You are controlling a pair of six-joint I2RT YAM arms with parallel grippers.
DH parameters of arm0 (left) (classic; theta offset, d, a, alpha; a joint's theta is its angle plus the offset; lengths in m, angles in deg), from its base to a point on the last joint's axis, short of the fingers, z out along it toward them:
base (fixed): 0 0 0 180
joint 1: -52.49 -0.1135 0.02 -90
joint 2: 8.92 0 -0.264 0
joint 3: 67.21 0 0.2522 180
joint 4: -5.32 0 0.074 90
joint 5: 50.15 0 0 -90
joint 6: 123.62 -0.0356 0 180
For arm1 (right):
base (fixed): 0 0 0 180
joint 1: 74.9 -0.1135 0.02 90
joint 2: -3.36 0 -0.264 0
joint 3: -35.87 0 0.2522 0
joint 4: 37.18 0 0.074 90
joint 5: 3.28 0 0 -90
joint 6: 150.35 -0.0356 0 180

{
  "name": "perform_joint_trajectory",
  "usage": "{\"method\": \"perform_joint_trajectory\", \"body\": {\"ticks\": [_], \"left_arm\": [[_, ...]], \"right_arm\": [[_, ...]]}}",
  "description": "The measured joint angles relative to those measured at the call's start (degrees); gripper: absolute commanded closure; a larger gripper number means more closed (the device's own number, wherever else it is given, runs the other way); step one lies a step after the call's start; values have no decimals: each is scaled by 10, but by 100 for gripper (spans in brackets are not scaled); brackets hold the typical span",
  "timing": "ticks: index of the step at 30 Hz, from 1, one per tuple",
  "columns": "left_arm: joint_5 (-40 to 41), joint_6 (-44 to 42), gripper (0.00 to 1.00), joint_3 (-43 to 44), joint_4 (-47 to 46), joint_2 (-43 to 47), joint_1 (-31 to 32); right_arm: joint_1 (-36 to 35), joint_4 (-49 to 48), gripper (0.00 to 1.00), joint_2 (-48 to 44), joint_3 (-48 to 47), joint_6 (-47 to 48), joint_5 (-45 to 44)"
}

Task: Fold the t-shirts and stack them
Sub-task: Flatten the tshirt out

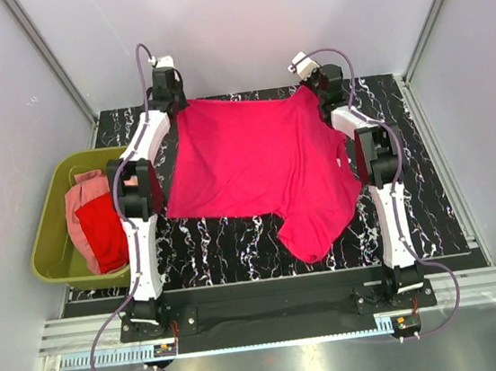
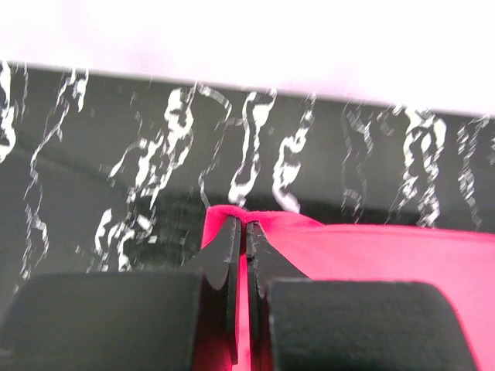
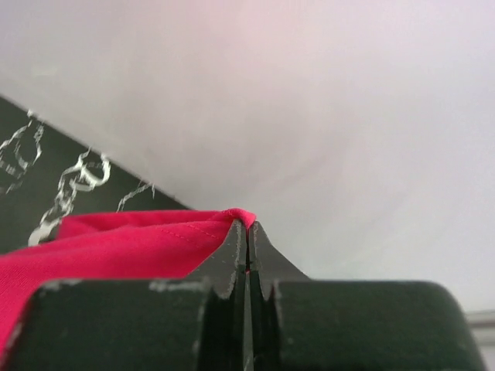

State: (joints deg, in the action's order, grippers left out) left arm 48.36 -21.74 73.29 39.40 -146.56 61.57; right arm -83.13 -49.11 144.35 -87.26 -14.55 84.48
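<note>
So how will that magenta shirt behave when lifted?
Probably floppy: the magenta shirt wrinkles and drapes between the left gripper and right gripper. Likely light, since fingertip pinches hold its corners. Its bunched near end may trail.

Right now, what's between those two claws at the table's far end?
The magenta t-shirt, stretched between left gripper and right gripper; the top view shows it.

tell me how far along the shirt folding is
Early. Done: nothing; no folded shirt or stack shows on the table. In hand: the left gripper and right gripper are each shut on the far edge of the magenta t-shirt, which is spread out, unfolded. Left: folding it, then the red t-shirt and salmon t-shirt bunched in the green tub.
</note>
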Motion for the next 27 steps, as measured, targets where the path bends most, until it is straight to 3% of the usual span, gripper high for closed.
{"method": "perform_joint_trajectory", "body": {"ticks": [5,12,18,21,27], "left_arm": [[0,-3,100,0,-48,-13,2],[14,-4,100,0,-71,-44,-1],[7,-3,100,-3,-68,-41,-8],[3,-4,100,-35,-54,0,-7],[12,-21,100,-68,-7,177,20]], "right_arm": [[0,-1,94,62,-78,-10,17],[0,8,100,111,-143,-45,45],[-2,-1,100,107,-141,-62,33],[-2,9,100,56,-81,-58,15],[-3,82,100,-178,38,-58,-4]]}}
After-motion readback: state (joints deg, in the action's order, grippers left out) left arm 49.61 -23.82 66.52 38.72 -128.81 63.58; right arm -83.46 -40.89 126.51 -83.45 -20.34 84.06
